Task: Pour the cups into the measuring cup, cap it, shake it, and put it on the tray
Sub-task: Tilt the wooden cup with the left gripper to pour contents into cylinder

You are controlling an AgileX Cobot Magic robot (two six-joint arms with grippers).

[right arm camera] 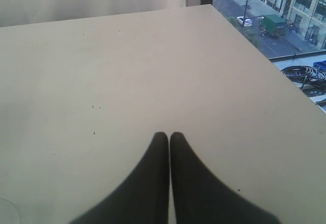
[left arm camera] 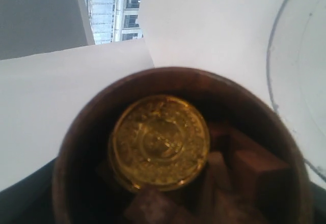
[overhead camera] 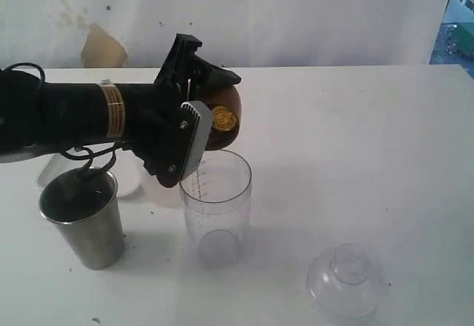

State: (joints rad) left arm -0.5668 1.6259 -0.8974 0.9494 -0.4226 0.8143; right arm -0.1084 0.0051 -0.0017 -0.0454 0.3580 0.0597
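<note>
My left gripper [overhead camera: 210, 107] is shut on the brown cup [overhead camera: 224, 104], holding it tipped on its side just above the clear measuring cup [overhead camera: 216, 206]. In the left wrist view the brown cup [left arm camera: 81, 147] fills the picture, with a gold coin [left arm camera: 159, 142] and brown blocks [left arm camera: 254, 168] inside; the measuring cup's rim [left arm camera: 270, 81] curves beside it. The steel tumbler [overhead camera: 83, 219] stands upright left of the measuring cup. The clear dome cap [overhead camera: 346, 280] lies at the front right. An edge of the white tray [overhead camera: 47, 172] shows behind the arm. My right gripper [right arm camera: 169, 135] is shut and empty over bare table.
A frosted tub [overhead camera: 160, 191] stands behind the measuring cup, mostly hidden by the gripper. The left arm [overhead camera: 74, 115] reaches in from the left above the tumbler. The white table's far edge [right arm camera: 244, 35] shows in the right wrist view.
</note>
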